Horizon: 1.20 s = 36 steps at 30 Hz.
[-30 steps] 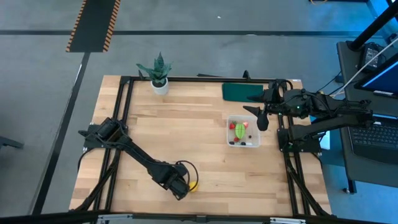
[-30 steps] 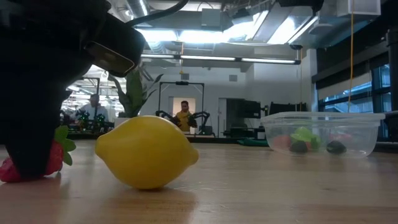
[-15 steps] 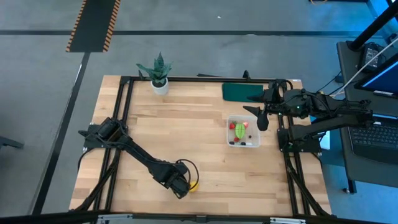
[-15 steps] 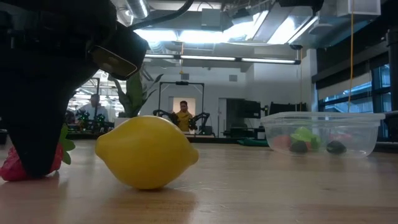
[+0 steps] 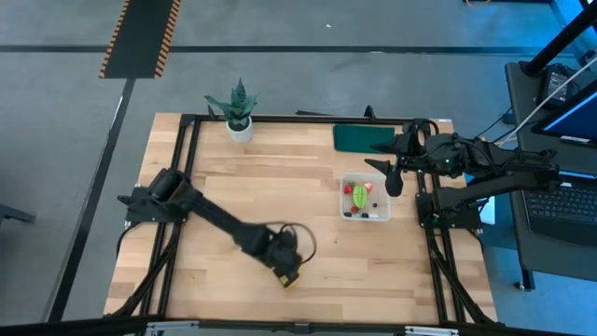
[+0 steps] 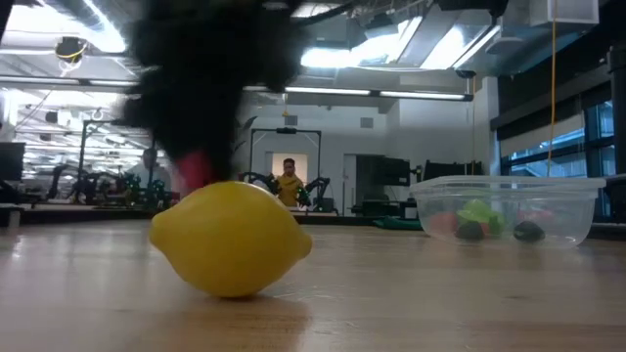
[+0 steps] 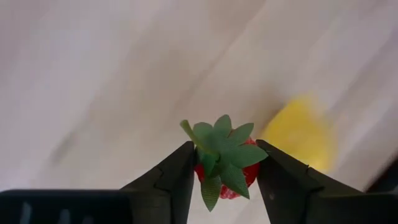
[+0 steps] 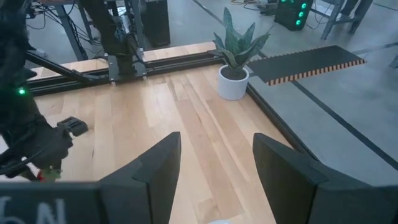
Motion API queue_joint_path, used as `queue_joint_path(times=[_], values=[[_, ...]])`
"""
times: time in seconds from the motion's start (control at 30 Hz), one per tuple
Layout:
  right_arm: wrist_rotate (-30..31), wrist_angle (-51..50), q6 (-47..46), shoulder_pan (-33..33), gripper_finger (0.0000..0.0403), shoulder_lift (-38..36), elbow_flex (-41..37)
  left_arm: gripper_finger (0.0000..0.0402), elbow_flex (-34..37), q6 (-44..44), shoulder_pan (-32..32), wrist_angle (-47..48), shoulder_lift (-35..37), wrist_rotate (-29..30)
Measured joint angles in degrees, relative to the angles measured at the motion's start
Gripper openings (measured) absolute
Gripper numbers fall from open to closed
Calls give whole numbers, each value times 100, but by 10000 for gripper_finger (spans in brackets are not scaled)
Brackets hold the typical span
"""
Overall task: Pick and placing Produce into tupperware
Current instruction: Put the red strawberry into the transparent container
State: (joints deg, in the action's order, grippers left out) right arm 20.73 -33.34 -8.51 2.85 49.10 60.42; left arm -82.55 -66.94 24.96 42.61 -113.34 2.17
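From above, the left gripper (image 5: 287, 272) hangs over the lemon (image 5: 290, 278) near the surface's (image 5: 280, 187) front edge, well apart from the tupperware (image 5: 365, 198) beside the right gripper (image 5: 390, 177). At table height the lemon blocks the foreground, the tupperware holding produce behind. The left wrist view shows the fingers (image 7: 168, 180) clamped on a strawberry (image 7: 224, 165); the right wrist view shows its fingers (image 8: 155, 168) apart, facing the potted plant (image 8: 236, 59).

Left end effector (image 7: 224, 163), strawberry (image 7: 222, 169) now lifted above lemon (image 6: 231, 239).

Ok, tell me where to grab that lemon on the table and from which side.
Take the lemon across its short middle, coming straight down from above. It lies on its side on the bare table with its pointed ends level, so the round belly is probably the narrowest span for two fingers. The left gripper is shut on a strawberry, so that has to go into the tupperware first.
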Motion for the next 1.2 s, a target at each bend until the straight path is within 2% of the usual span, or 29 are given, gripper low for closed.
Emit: queue_joint_path(times=[0.13, 0.3, 0.53, 0.8, 1.0, 1.2], values=[[0, 17, 0, 0, 204, 0, 0, 144, -476, 856, -551, -80, 15, 167], [0, 93, 0, 0, 204, 0, 0, 139, -913, 1995, -1329, -744, 15, 218], [0, 104, -135, 2, 204, 0, 0, 153, -1127, 3406, -2307, -2035, 22, -265], [7, 101, -157, 0, 204, 0, 0, 138, -1127, 4010, -2949, -3105, 22, -501], [10, 100, -172, 0, 204, 0, 0, 149, -1126, 4167, -3105, -3637, -74, -642], [13, 137, -186, 0, 204, -2, 0, 142, -1120, 4213, -3093, -3981, -518, -760]])
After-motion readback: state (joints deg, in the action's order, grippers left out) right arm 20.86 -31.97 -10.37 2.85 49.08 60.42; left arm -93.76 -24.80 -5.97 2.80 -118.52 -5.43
